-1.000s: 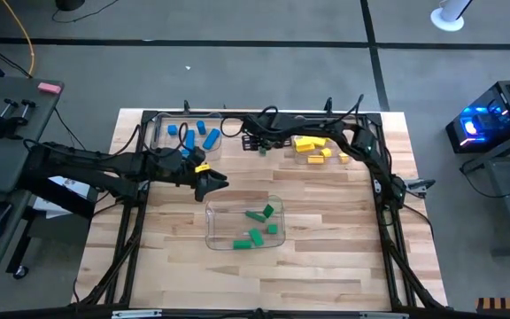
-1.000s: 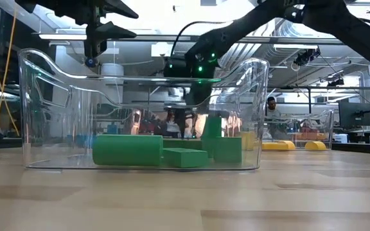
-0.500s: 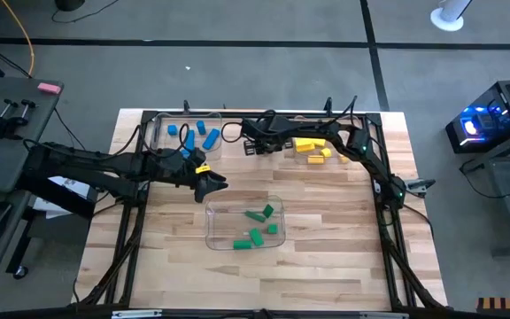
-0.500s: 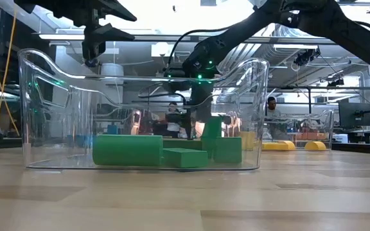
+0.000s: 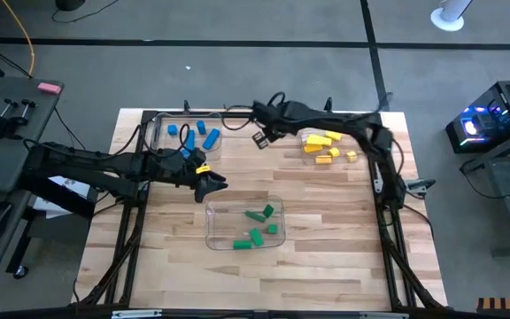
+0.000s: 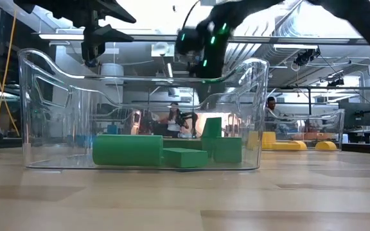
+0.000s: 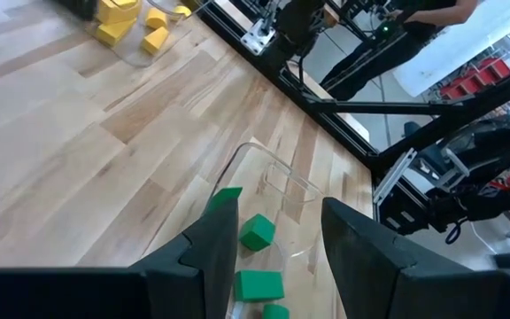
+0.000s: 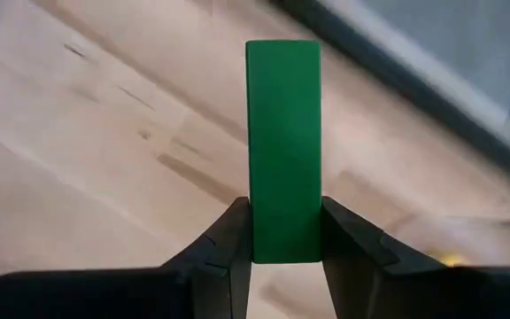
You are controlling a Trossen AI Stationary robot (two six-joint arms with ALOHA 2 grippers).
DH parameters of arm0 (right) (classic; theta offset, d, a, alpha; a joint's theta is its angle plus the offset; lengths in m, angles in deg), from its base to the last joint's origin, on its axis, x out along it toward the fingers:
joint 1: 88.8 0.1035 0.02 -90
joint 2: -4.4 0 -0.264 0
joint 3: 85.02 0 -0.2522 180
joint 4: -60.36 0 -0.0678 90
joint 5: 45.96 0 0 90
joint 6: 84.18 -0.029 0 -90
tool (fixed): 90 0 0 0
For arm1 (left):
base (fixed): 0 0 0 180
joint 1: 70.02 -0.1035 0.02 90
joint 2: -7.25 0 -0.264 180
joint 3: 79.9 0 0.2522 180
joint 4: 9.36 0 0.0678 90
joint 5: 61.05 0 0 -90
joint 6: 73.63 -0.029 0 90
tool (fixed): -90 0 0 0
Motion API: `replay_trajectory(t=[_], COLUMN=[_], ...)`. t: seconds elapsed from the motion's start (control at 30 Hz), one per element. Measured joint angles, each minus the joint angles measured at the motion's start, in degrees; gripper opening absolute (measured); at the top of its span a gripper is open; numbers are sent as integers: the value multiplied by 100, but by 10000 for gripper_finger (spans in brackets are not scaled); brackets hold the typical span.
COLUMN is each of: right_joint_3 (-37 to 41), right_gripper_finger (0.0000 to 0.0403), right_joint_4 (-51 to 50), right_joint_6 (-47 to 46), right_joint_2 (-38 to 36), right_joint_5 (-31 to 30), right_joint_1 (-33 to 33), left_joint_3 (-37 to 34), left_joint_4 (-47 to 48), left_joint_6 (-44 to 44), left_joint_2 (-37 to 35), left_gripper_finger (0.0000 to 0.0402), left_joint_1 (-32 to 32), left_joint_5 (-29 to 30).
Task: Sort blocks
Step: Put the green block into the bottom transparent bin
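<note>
While we sort by colour, the scene reads so:
Table: our pale wooden table carries three clear plastic trays, one per colour.
Landmark: our clear plastic tray of green blocks lies mid-table; five green blocks rest inside.
Other trays: beyond it, the tray of blue blocks and the tray of yellow blocks sit at the far edge.
Left gripper: hovers just beyond the green tray's far rim, fingers apart, nothing between them.
Right gripper: well beyond the green tray, jaws clenched on a long green rectangular block, gripped at one end, presumably bound for that tray.
</note>
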Motion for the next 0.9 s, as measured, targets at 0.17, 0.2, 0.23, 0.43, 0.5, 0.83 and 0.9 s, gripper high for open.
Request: replay_trajectory(t=[0.17,0.2,0.23,0.43,0.5,0.83,0.9], right_joint_3=[-2,-6,-14,-17,0,1094,1099], right_gripper_finger=[100,100,100,100,100,134,154], right_joint_4=[-19,-19,-15,-270,-423,794,812], right_joint_6=[1260,1569,1836,2537,2558,2627,2619], right_joint_2=[-1026,-1226,-1421,-1940,-1941,-1928,-1928], right_joint_5=[808,1205,1623,3322,3390,2847,2712], right_joint_1=[425,562,707,1880,2302,3351,3357], left_joint_3=[0,0,0,0,0,0,0], left_joint_4=[-4,-4,-6,-6,-7,-218,-287], left_joint_6=[0,3,4,13,55,111,111], left_joint_2=[0,0,0,0,0,0,0], left_gripper_finger=[149,149,149,149,149,149,149], left_joint_1=[-15,-15,-15,-15,-15,-15,-13], left_joint_5=[34,34,35,41,47,49,33])
